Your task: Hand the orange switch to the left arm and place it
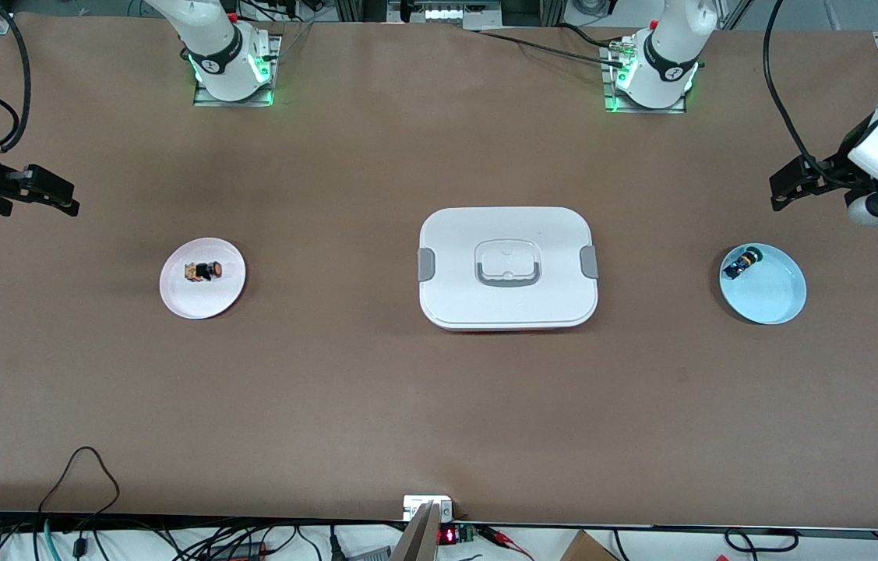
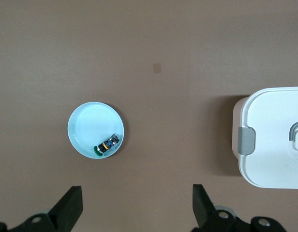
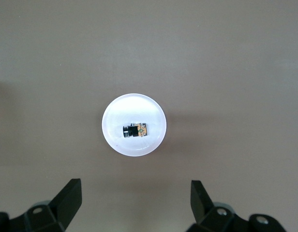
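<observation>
Right hand (image 1: 57, 195) hanging open at the frame's left edge, left hand (image 1: 785, 187) waiting open at right. Orange switch (image 1: 205, 271) lying on pink plate (image 1: 174, 300), left of centre (light, stiff, probably slick): pinch across its black barrel. Box (image 1: 507, 312) sitting centre.

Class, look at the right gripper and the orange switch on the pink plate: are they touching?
Apart. The right wrist view shows the right gripper open, with bare table between its fingers and the pink plate holding the orange switch.
</observation>
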Available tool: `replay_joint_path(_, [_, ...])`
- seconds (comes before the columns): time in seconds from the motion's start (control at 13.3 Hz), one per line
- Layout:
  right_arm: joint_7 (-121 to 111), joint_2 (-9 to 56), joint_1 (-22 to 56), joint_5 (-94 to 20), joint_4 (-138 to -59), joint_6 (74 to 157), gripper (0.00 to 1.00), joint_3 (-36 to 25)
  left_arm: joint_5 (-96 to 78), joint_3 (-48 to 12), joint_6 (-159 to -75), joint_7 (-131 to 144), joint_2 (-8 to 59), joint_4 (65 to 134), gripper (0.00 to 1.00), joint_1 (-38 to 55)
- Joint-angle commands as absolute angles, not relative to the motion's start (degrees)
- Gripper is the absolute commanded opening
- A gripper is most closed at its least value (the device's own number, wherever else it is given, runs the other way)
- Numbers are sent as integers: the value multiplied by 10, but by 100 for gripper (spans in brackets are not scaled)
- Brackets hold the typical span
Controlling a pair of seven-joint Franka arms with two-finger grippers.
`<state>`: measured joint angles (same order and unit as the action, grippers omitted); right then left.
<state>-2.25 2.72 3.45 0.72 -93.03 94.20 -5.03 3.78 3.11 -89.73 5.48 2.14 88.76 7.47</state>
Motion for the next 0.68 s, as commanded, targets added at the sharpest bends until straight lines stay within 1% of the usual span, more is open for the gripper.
replay_joint_path(0.0, [-18,25,37,9,-920,930,100,-47,35,30,-889,52,30,869,100,72])
replay_joint_path(0.6, [-18,40,45,9,-910,931,100,-48,36,30,-888,52,31,869,100,71])
